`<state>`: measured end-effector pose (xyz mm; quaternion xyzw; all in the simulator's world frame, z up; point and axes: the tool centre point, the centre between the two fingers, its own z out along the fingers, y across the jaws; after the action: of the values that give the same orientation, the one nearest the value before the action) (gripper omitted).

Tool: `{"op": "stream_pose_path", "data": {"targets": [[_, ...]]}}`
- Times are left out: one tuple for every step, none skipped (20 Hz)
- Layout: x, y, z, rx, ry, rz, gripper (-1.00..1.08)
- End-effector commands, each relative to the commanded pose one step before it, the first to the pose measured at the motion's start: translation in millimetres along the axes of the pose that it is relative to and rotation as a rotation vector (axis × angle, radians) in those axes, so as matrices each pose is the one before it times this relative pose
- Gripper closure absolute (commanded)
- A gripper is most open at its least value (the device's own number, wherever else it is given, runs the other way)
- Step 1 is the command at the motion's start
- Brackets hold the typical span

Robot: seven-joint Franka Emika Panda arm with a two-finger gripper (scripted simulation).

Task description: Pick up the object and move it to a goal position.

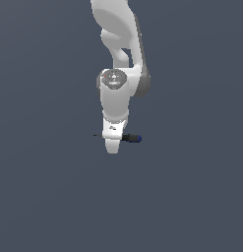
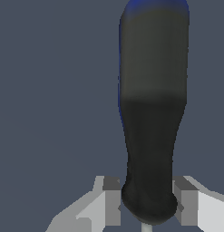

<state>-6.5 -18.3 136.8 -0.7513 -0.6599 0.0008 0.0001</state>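
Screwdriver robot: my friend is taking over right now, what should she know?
Gripper: its fingers sit on both sides of the screwdriver, near where the handle meets the shaft; it looks shut on it.
Screwdriver: lies level in the exterior view, blue end toward that view's right, thin shaft poking out the left.
Done: seems grasped; whether it is lifted cannot be told.
Left: carry it to the goal; no goal marker shows.

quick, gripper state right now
gripper: shut on the screwdriver, a finger on each side of the handle's narrow end.
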Motion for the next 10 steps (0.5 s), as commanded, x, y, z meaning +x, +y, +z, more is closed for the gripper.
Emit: {"op": "stream_pose_path", "data": {"targets": [[-16.22,0.72,-28.09,-0.0009,0.00117,-0.00086,1.08],[-6.49,0.41,-10.95,0.0,0.0,0.0,1.08],[-6.42,0.41,-10.96,-0.00001,0.00044,-0.0002,1.08],[-6.45,0.43,-10.94,0.0,0.0,0.0,1.08],[-6.37,0.42,-10.98,-0.00005,0.00089,-0.00039,1.08],[-6.42,0.46,-10.92,0.0,0.0,0.0,1.08],[-6.39,0.45,-10.96,-0.00008,0.00064,-0.00026,1.08],[-6.39,0.48,-10.89,0.0,0.0,0.0,1.08],[-6.39,0.48,-10.92,-0.00008,0.00045,-0.00017,1.08],[-6.39,0.49,-10.9,-0.00009,0.00045,-0.00016,1.08]]}}
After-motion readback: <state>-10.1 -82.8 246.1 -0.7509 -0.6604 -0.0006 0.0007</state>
